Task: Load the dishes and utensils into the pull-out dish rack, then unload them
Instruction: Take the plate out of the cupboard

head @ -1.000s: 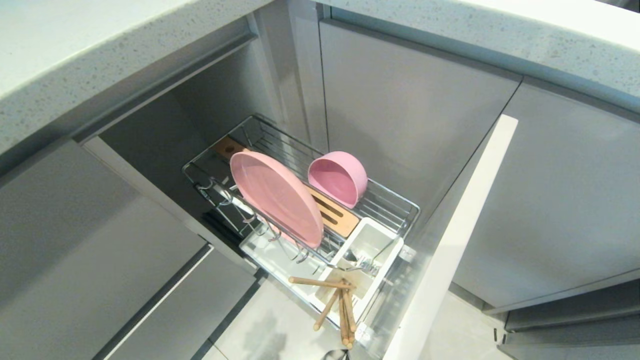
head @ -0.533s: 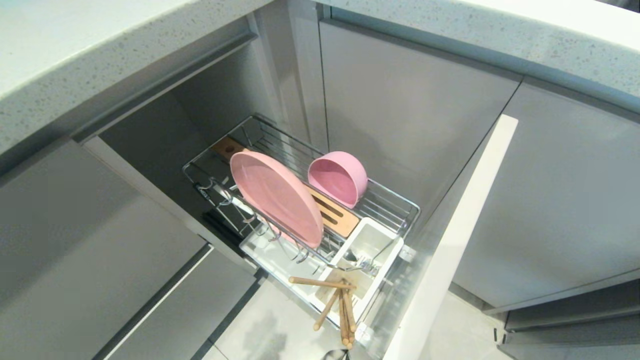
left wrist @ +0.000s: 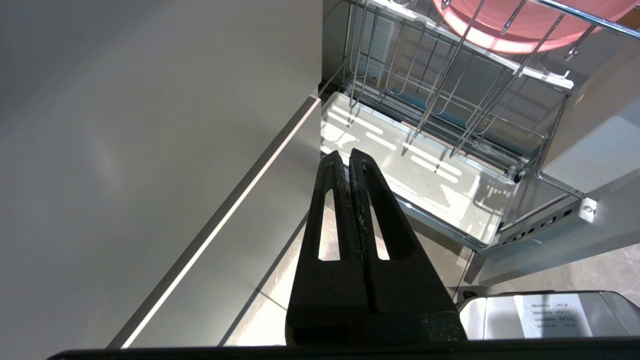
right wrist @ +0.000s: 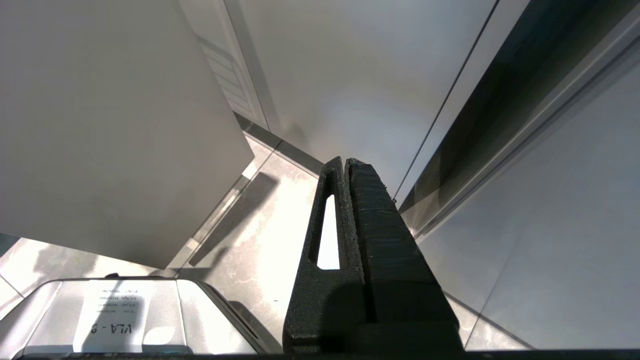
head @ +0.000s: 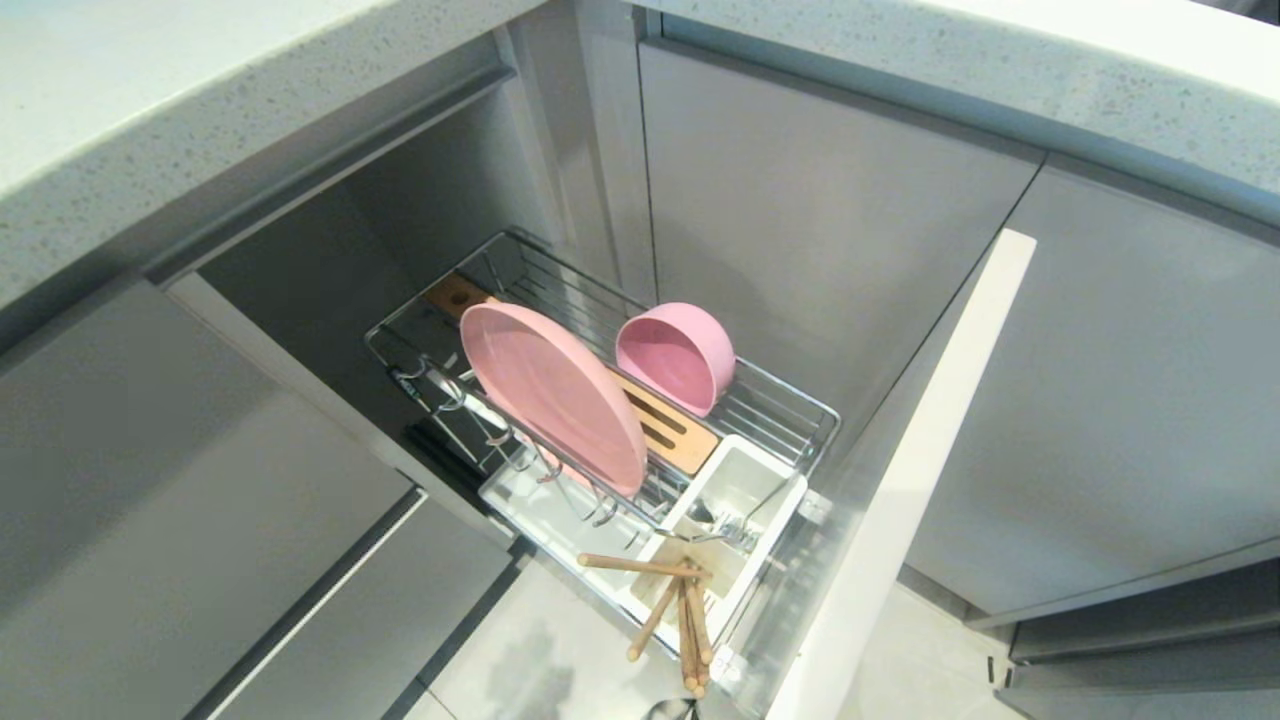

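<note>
Nothing has moved since a second ago: rack, dishes and both arms sit exactly as they did. Your left end effector [left wrist: 349,155] hangs low beside the pulled-out rack [head: 800,405], fingers pressed together and holding nothing; your right end effector [right wrist: 346,162] is likewise closed and empty, parked near the floor on the other side of the rack's grey front panel [head: 905,480]. Neither arm shows in the head view.

The pink plate [head: 550,395] stands on edge among the wire prongs, leaning back toward the cabinet opening. The pink bowl [head: 678,355] rests tipped on its side just behind it, mouth facing the plate. The chopsticks [head: 680,610] and the metal fork [head: 725,527] stand in the white utensil box [head: 775,480] at the front. So loading looks finished and unloading is probably next.

Watch these risks. The plate is thin and smooth, so a pinch on its rim may slip, and dragging it sideways could catch the prongs. Lifting the plate carelessly might knock the bowl, which sits so close. The chopsticks splay loosely outward, one lying nearly crosswise, so grabbing one may scatter the rest onto the floor.

The front panel stands between your right arm and the rack. The bench edge [head: 200,130] overhangs above, limiting your approach from overhead.
</note>
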Controlling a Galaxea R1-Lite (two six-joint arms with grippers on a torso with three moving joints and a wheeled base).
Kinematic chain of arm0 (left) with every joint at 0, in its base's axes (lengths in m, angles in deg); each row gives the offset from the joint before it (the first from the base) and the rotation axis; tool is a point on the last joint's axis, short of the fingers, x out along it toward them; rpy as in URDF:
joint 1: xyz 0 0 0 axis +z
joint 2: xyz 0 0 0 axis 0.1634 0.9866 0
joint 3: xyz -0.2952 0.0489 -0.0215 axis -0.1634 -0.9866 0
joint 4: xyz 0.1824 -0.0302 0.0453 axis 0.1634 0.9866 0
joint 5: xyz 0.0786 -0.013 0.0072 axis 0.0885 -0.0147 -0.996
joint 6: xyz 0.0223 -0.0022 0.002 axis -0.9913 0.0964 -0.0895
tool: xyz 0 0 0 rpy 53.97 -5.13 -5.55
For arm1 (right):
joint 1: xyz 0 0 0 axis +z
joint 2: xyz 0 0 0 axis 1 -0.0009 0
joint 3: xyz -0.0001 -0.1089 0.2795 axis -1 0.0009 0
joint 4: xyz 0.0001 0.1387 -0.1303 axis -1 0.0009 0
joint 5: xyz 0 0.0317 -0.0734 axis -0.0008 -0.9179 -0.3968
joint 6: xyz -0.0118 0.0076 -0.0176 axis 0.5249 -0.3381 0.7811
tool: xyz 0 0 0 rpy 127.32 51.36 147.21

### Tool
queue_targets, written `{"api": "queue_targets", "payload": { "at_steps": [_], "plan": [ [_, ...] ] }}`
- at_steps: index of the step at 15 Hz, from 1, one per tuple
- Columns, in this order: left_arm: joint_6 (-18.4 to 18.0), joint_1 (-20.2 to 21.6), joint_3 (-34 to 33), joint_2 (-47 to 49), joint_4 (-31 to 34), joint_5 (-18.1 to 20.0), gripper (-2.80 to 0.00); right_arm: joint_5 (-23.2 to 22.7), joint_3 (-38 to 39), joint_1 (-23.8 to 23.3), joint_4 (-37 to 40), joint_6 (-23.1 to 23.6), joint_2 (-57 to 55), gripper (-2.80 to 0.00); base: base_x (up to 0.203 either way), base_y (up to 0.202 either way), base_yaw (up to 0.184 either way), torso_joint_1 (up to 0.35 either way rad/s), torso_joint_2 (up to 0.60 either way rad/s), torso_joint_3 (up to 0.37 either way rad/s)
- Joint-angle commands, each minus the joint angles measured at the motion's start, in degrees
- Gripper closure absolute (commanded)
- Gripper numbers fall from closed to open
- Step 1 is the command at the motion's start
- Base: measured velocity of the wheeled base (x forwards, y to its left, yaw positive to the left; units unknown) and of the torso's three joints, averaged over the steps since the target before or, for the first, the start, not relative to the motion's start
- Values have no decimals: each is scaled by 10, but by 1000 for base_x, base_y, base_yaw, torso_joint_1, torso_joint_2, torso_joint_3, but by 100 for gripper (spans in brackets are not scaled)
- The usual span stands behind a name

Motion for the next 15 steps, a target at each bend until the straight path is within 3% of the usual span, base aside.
{"api": "queue_targets", "payload": {
  "at_steps": [1, 15],
  "plan": [
    [0, 0, -15, 1, 0, 0, 0, 0, 1, 0, 0, 0, 0, 0, 0, 0, 0, 0, 0, 0],
    [0, 0, -15, 1, 0, 0, 0, 0, 0, 0, 0, 0, 0, 0, 0, 0, 0, 0, 0, 0]
  ]
}}
